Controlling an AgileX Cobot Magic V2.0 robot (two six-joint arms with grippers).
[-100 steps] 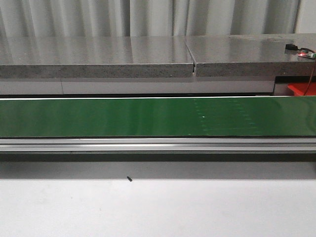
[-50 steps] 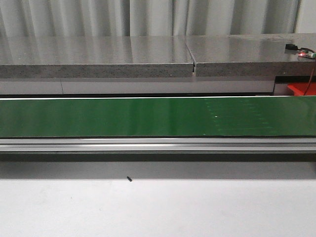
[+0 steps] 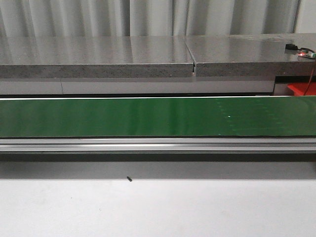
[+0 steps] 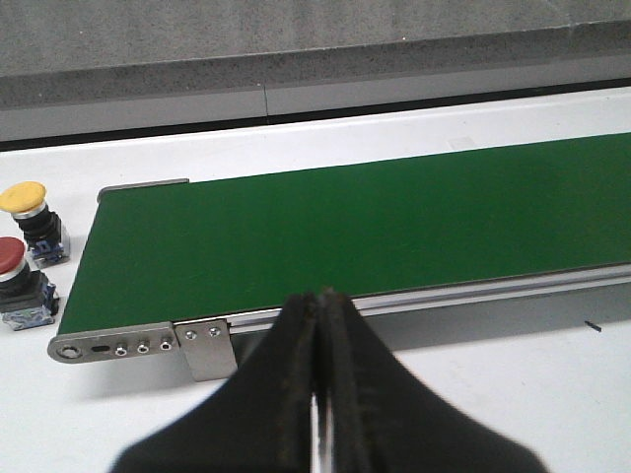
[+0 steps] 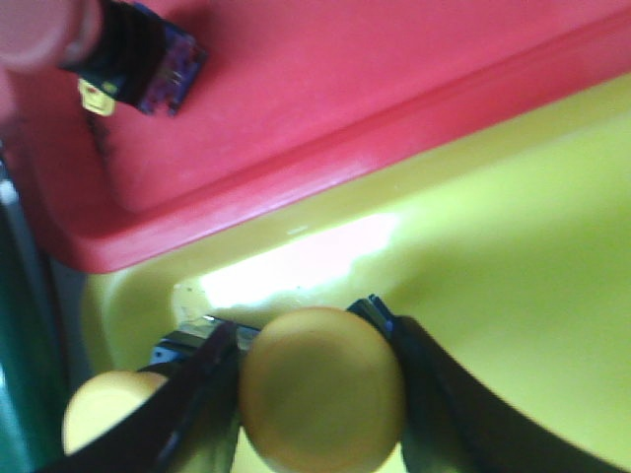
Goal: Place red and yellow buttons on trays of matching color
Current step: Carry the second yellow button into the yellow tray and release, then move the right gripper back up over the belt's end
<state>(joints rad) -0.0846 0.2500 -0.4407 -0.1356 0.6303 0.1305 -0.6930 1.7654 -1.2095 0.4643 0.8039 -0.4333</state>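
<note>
low in the right wrist frame, the right gripper (image 5: 320, 394) clasps a yellow button (image 5: 322, 389) over the yellow tray (image 5: 493, 256); release only once seated. left gripper (image 4: 317, 325) pinched empty.

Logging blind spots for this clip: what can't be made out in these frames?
- Front view: both arms and all buttons are out of frame; only a corner of a red tray shows, cut by the right edge.
- Right wrist view: the yellow button is blurred and cut by the lower edge, so contact with the yellow tray is unclear; the right gripper hides its base.
- Left wrist view: no trays visible.
</note>
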